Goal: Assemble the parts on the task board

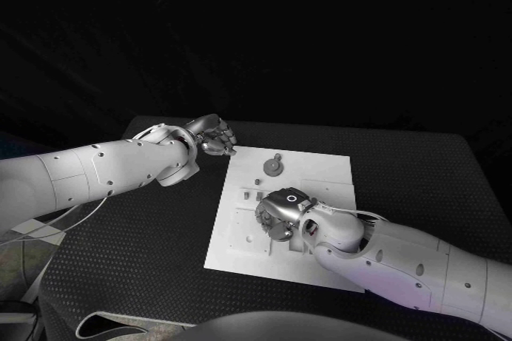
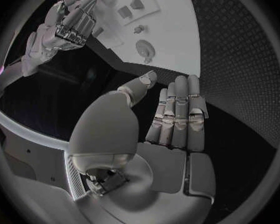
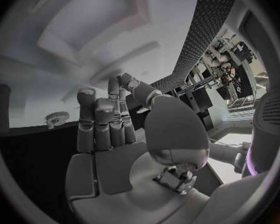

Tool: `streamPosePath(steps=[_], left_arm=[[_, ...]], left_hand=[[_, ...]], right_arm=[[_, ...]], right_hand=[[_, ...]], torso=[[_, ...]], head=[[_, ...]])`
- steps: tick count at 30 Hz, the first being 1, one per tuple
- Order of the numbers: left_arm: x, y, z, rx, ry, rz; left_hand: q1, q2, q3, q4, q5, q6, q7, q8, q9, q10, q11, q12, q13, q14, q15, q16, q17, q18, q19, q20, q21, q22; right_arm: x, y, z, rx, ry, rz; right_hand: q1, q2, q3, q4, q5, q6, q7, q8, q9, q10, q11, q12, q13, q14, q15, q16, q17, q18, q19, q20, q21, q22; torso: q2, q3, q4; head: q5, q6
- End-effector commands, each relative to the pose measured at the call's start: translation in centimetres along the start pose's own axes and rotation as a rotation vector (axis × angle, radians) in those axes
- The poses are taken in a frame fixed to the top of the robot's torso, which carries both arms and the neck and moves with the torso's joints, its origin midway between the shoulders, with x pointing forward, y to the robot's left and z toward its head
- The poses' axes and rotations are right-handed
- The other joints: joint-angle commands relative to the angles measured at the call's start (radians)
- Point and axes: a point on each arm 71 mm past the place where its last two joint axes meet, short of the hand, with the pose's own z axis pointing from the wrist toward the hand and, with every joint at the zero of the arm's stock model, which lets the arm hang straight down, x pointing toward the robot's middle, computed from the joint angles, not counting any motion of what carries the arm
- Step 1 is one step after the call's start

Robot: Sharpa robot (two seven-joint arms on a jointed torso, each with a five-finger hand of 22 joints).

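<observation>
The task board (image 1: 320, 171) lies flat in the middle of the black table (image 1: 139, 237), a white plate with its long side running away from the robot. Near its far end sits a round grey part (image 1: 274, 166) like a toothed disc, and a few smaller grey parts (image 1: 253, 195) stand or lie along the board's left side, nearer the middle.

The left hand (image 1: 211, 137) hangs just beyond the board's far left corner, above the table and clear of the board. In the left wrist view its fingers (image 2: 177, 115) lie straight and close together, the thumb set a little apart, and nothing is held between them.

The right hand (image 1: 280, 214) is over the near half of the board, its back turned up toward the head camera. From the right wrist view its fingers (image 3: 101, 122) are curled, side by side, with the thumb tip brought up to the fingertips; I see nothing in its hold. Whether the fingertips touch the board I cannot tell. The toothed disc (image 3: 55, 118) shows beyond that hand, apart from it
</observation>
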Motion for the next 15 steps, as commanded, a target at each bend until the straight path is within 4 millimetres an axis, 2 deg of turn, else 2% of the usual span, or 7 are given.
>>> streamPosePath(steps=[1, 5, 7, 14, 15], left_arm=[[-0.06, -0.19, 0.02, 0.008, -0.004, 0.002], [-0.07, -0.16, 0.01, 0.007, -0.004, 0.002], [-0.08, -0.14, 0.01, 0.006, -0.004, 0.002], [-0.08, -0.14, 0.01, 0.006, -0.004, 0.001], [-0.09, -0.13, 0.02, 0.006, -0.004, 0.001]], left_hand=[[0.000, -0.004, 0.001, 0.006, 0.005, -0.007, 0.002, 0.006, -0.001, -0.008, 0.001, 0.001, 0.000, 0.006, -0.002, -0.004, 0.001, 0.007, 0.006, 0.000, 0.003, -0.001], [0.000, -0.004, 0.001, 0.006, 0.005, -0.007, 0.001, 0.006, -0.001, -0.008, 0.001, 0.001, 0.000, 0.006, -0.002, -0.004, 0.002, 0.007, 0.006, 0.000, 0.003, -0.001], [0.000, -0.004, 0.001, 0.006, 0.005, -0.007, 0.001, 0.006, -0.001, -0.008, 0.001, 0.001, 0.000, 0.006, -0.002, -0.004, 0.002, 0.007, 0.006, 0.000, 0.003, -0.001], [-0.001, -0.005, 0.001, 0.007, 0.004, -0.007, 0.001, 0.006, -0.001, -0.008, 0.001, 0.001, 0.000, 0.006, -0.002, -0.004, 0.002, 0.007, 0.006, 0.000, 0.003, -0.001], [-0.001, -0.005, 0.001, 0.007, 0.004, -0.007, 0.001, 0.006, -0.001, -0.008, 0.001, 0.001, 0.000, 0.006, -0.002, -0.005, 0.002, 0.007, 0.006, 0.000, 0.003, -0.001]], right_arm=[[0.42, -0.27, -0.05, 0.003, 0.022, 0.022], [0.33, -0.43, -0.10, 0.004, 0.004, 0.057], [0.30, -0.47, -0.12, 0.005, -0.001, 0.062], [0.17, -0.59, -0.24, 0.009, -0.021, 0.069], [0.17, -0.62, -0.26, 0.009, -0.021, 0.070]], right_hand=[[-0.015, -0.005, 0.000, 0.000, 0.005, -0.020, 0.007, -0.014, -0.003, -0.020, 0.008, -0.013, -0.002, 0.003, 0.003, -0.005, 0.003, 0.099, -0.005, -0.001, -0.001, -0.001], [-0.041, -0.056, -0.031, -0.001, 0.005, -0.087, 0.035, -0.051, -0.017, -0.079, 0.034, -0.049, -0.016, 0.004, 0.028, -0.001, 0.007, 0.099, -0.006, -0.001, -0.001, 0.000], [-0.048, -0.078, -0.046, -0.002, 0.005, -0.106, 0.043, -0.061, -0.021, -0.098, 0.042, -0.060, -0.021, 0.004, 0.037, 0.000, 0.008, 0.099, -0.007, -0.001, 0.000, 0.000], [-0.049, -0.137, -0.089, 0.000, 0.004, -0.157, 0.064, -0.065, -0.033, -0.158, 0.069, -0.086, -0.039, -0.019, 0.062, -0.004, 0.011, 0.097, -0.028, 0.004, -0.010, -0.001], [-0.049, -0.138, -0.091, 0.000, 0.004, -0.159, 0.065, -0.064, -0.034, -0.163, 0.071, -0.085, -0.041, -0.023, 0.064, -0.004, 0.012, 0.096, -0.030, 0.005, -0.011, -0.001]], torso=[[0.000, -0.0001, -0.0004], [0.000, 0.0003, -0.0007], [0.000, 0.0005, -0.0007], [0.000, 0.0009, -0.0004], [0.000, 0.0011, -0.0005]], head=[[0.001, 0.000], [0.001, 0.000], [0.001, 0.000], [0.000, 0.000], [-0.001, 0.001]])
